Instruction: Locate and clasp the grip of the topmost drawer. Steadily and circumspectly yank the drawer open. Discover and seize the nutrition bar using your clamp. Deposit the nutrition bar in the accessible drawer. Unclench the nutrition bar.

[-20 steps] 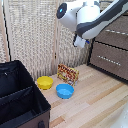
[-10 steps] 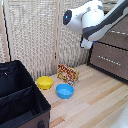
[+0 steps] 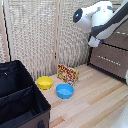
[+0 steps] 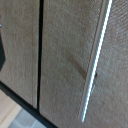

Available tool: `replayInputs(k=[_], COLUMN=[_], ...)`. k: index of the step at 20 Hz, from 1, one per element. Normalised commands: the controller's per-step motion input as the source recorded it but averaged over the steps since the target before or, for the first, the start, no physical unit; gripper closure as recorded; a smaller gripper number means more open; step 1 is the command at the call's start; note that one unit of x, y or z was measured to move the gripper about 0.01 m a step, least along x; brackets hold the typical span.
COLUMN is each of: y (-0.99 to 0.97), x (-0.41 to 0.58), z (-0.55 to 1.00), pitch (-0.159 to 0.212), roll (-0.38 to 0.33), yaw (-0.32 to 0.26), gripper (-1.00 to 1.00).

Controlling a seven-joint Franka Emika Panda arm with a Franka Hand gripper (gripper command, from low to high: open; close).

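The dark brown dresser [image 3: 112, 62] stands at the exterior view's right. Its uppermost drawer [image 3: 122, 39] is partly behind my white arm. My clamp [image 3: 94, 41] hangs close in front of the dresser's upper part; its fingers do not show there. The wrist view shows brown drawer fronts split by a dark gap, and a silver bar handle [image 4: 95, 65] runs along one front, untouched. A dark finger [image 4: 2, 52] shows at that picture's edge. The nutrition bar [image 3: 67, 75], red and yellow, stands just in front of the screen on the wooden floor, far below the clamp.
A yellow bowl [image 3: 45, 82] and a blue bowl [image 3: 64, 91] sit on the wooden surface beside the bar. A large black box [image 3: 20, 97] fills the exterior view's lower left. A beige folding screen [image 3: 45, 35] closes the back.
The arm has moved toward the exterior view's right, closer to the dresser. The bar and both bowls have stayed put.
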Motion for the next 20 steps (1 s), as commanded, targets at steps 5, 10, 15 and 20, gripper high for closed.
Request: replayInputs(k=[5, 10, 15, 20], y=[-0.56, -0.56, -0.47, -0.26], x=[0.037, 0.0, -0.04, 0.012], z=[0.01, 0.01, 0.08, 0.0], pitch=[-0.047, -0.05, -0.015, 0.0], roll=[-0.057, -0.077, -0.012, 0.008], yaw=[-0.024, -0.049, -0.019, 0.0], gripper=[-1.0, -1.0, -1.0, 1.0])
